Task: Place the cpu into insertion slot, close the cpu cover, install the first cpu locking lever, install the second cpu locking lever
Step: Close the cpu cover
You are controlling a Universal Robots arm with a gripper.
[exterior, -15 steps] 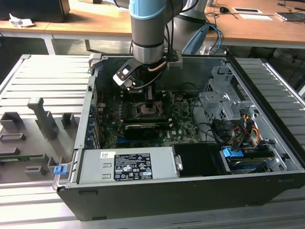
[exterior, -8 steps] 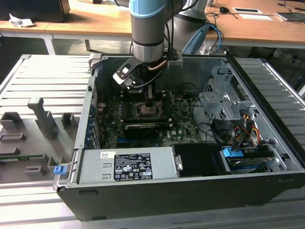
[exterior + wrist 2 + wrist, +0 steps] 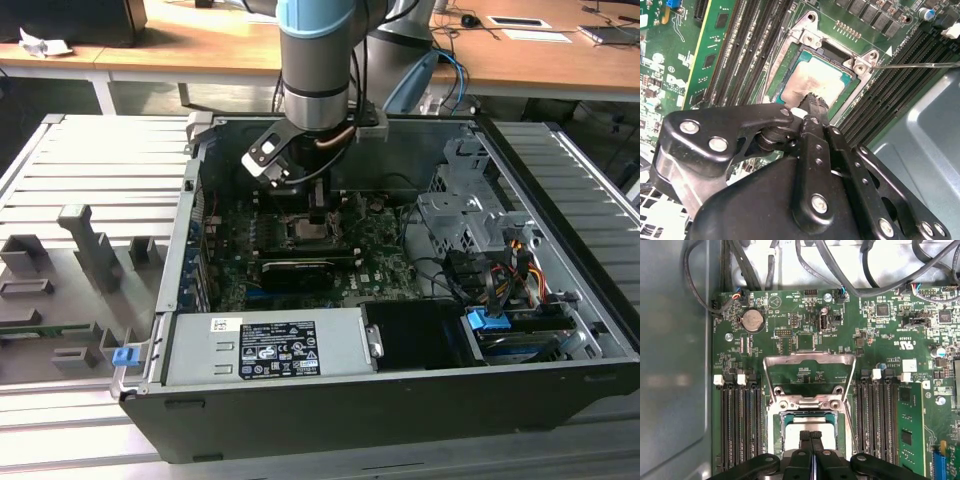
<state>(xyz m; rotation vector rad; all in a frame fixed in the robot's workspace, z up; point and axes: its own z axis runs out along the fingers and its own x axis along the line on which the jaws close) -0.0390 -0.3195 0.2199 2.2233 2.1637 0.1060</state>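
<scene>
The cpu (image 3: 817, 77) sits in the insertion slot (image 3: 771, 432) on the motherboard (image 3: 790, 320). You can see the cpu cover (image 3: 810, 359) swung open, lying back beyond the socket. Your gripper (image 3: 810, 435) has its fingers pressed together, gripping nothing, with the tips at the chip's silver top.

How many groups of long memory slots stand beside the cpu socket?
2. One group lies on one side of the insertion slot, the other group on the opposite side; more may be hidden.
</scene>
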